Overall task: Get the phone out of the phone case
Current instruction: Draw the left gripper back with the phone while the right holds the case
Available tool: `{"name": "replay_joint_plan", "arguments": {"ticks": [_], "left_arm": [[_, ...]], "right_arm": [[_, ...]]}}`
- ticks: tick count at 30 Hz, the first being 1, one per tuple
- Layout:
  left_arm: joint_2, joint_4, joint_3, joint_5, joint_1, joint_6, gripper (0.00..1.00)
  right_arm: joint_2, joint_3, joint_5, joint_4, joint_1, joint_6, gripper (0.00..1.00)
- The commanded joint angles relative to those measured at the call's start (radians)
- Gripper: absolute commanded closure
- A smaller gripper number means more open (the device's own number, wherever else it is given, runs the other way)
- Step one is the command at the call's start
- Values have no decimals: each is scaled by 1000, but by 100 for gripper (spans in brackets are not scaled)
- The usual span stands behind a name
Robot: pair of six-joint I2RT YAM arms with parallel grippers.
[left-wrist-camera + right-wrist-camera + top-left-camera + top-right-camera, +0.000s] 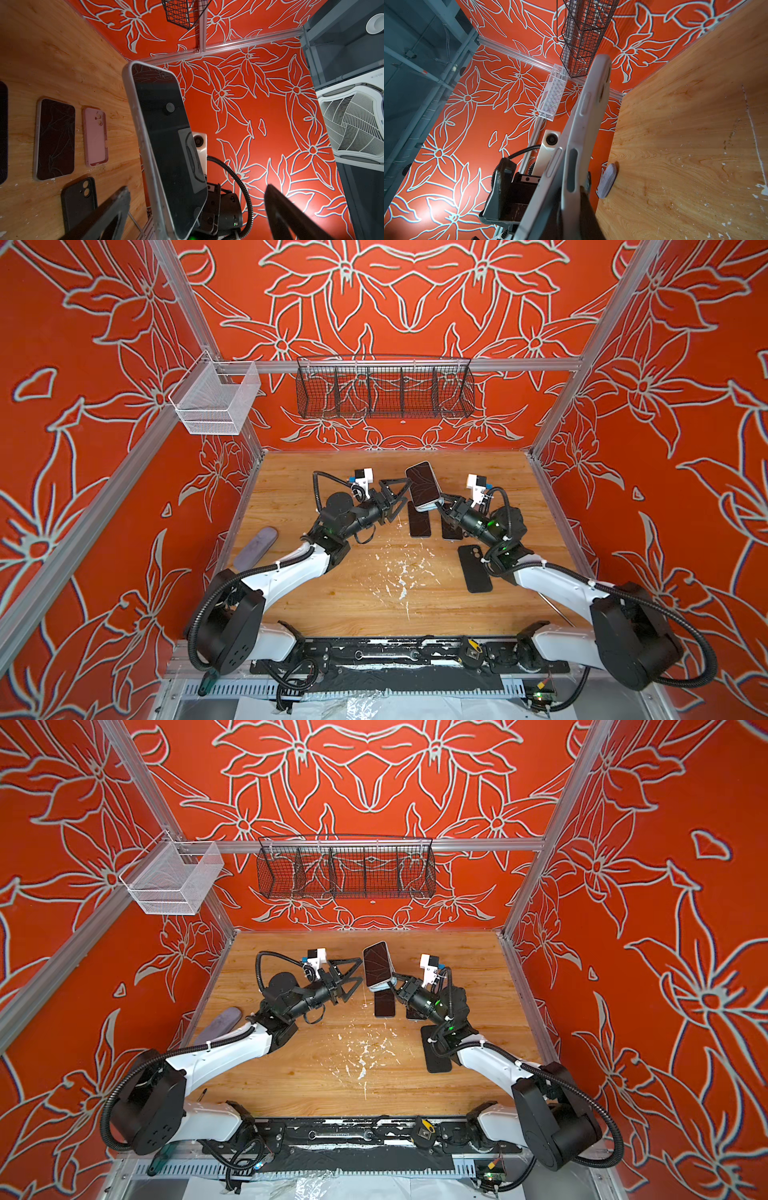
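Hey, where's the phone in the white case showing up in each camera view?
Top view: cased phone raised above the table's far middle.
Top view: same place.
Left wrist: centre, screen facing the camera.
Right wrist: centre, edge-on.
Shared landmark: black wire basket on the back wall.

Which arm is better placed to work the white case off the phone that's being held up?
Left. The left gripper is open, free and right beside the raised phone in its white case; the right gripper is shut on that phone.

glossy phone [422,483], matt case [593,99], scuffed wooden table [332,605]
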State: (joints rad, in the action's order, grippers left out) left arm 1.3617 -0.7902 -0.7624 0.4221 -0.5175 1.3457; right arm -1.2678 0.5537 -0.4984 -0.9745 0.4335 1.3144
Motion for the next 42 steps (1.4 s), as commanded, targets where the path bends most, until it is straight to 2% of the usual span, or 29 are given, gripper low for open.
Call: {"name": "replay_joint_plan", "arguments": {"ticks": [1, 8, 22, 27, 42], "left_arm": [[-35, 2, 1, -11, -6, -28, 3], [-57, 15, 2, -9, -6, -24, 3], [-288, 320, -6, -72, -6, -87, 3], [-330, 325, 14, -83, -6, -63, 3], [-321, 294, 18, -57, -6, 15, 3]], "right_arm": [[9, 12, 21, -113, 0, 35, 99], [12, 5, 33, -121, 0, 29, 99], [-59, 62, -12, -137, 0, 6, 99], [-76, 85, -22, -138, 0, -8, 99], [-141, 83, -25, -171, -1, -23, 99]]}}
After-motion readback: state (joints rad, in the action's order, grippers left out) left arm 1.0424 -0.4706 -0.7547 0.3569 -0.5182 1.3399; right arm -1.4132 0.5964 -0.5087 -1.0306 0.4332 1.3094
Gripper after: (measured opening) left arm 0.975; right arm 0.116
